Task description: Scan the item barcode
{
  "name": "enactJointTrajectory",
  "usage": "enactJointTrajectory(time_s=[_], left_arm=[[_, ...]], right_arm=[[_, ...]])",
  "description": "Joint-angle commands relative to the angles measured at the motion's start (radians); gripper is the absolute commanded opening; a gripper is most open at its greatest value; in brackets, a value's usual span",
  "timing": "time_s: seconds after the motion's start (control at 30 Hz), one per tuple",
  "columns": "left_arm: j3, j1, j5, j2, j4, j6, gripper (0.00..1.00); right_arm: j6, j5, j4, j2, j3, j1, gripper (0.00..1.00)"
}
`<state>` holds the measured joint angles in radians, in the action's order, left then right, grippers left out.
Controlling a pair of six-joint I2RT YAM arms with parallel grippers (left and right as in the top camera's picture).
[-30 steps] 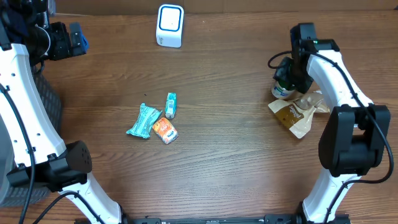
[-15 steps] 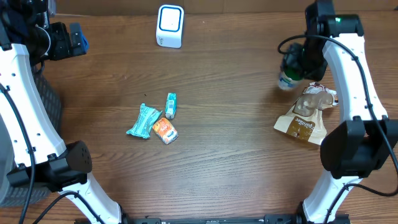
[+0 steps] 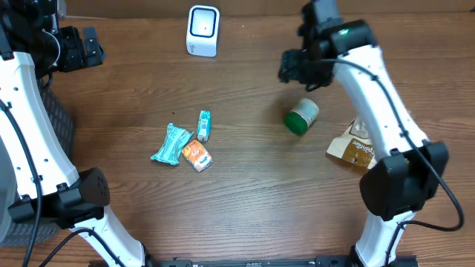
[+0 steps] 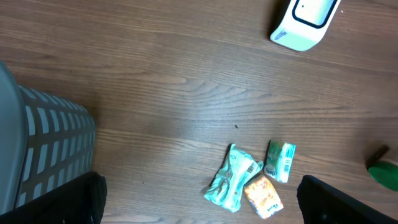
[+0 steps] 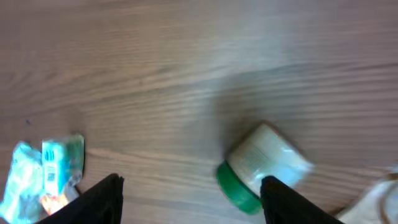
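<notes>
Jar with a green lid [image 3: 301,117] lies on its side on the wooden table [image 3: 252,200], toward the robot's right of the white barcode scanner [image 3: 202,30] and nearer the robot than it. Its lid end points toward the robot and to the left; the wrist view of it is blurred, so I cannot read any label.

The right gripper [image 5: 191,183] hangs between the scanner and the jar, clear of both. Its fingers are spread with bare wood and part of the jar's green lid in view between them, and it grasps nothing.

The left gripper [image 4: 200,186] sits well to the left of the scanner with its fingers wide apart and empty.

A teal wrapper [image 3: 171,143], a small green carton [image 3: 203,124] and an orange packet [image 3: 197,156] cluster together nearer the robot than the scanner, almost straight out from it. A brown pouch [image 3: 358,148] lies farther right of the scanner than the jar. A grey slatted basket [image 4: 46,146] stands well left of the scanner.
</notes>
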<state>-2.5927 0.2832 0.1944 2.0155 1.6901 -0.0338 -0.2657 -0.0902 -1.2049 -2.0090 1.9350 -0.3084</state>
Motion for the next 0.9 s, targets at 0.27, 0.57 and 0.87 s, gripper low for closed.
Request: enactJointTrajectory(time_s=[0.27, 0.57, 0.87], left_arm=[[-0.014, -0.003, 0.001, -0.013, -0.001, -0.012, 1.0], [-0.014, -0.003, 0.001, -0.013, -0.001, -0.012, 1.0], [-0.014, -0.003, 0.001, -0.013, -0.001, -0.012, 1.0]], right_arm=[[-0.132, 0.011, 0.272, -0.167, -0.298, -0.027, 0.59], [-0.127, 0.011, 0.185, -0.167, -0.298, 0.074, 0.59], [-0.031, -0.123, 0.089, -0.141, -0.174, 0.041, 0.6]])
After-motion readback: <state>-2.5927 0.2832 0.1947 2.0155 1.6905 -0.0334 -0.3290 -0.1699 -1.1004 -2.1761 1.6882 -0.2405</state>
